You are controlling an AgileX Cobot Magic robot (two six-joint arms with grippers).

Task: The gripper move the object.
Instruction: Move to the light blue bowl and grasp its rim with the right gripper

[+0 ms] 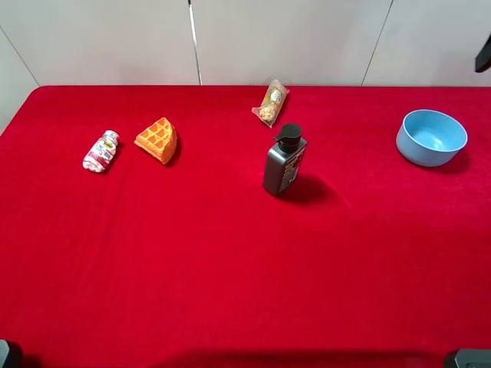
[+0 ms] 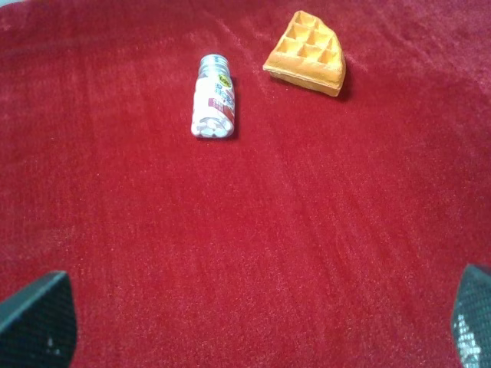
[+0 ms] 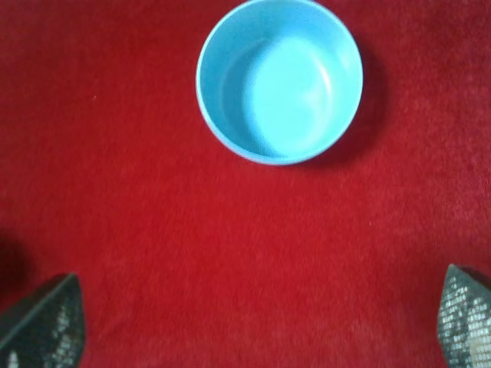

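The light blue bowl (image 1: 431, 138) stands upright and empty on the red cloth at the far right. In the right wrist view the bowl (image 3: 279, 80) lies ahead of my right gripper (image 3: 255, 318), well apart from it. The jaws are wide open and empty; only the two dark fingertips (image 3: 46, 322) show at the frame's corners. My left gripper (image 2: 255, 320) is open and empty over bare cloth, far from the bowl. In the high view only a black arm part (image 1: 483, 52) shows at the right edge.
A dark grey pump bottle (image 1: 284, 161) stands mid-table. A waffle wedge (image 1: 158, 140) and a small white bottle (image 1: 101, 151) lie at the left, also in the left wrist view (image 2: 307, 54) (image 2: 214, 107). A snack packet (image 1: 271, 103) lies at the back.
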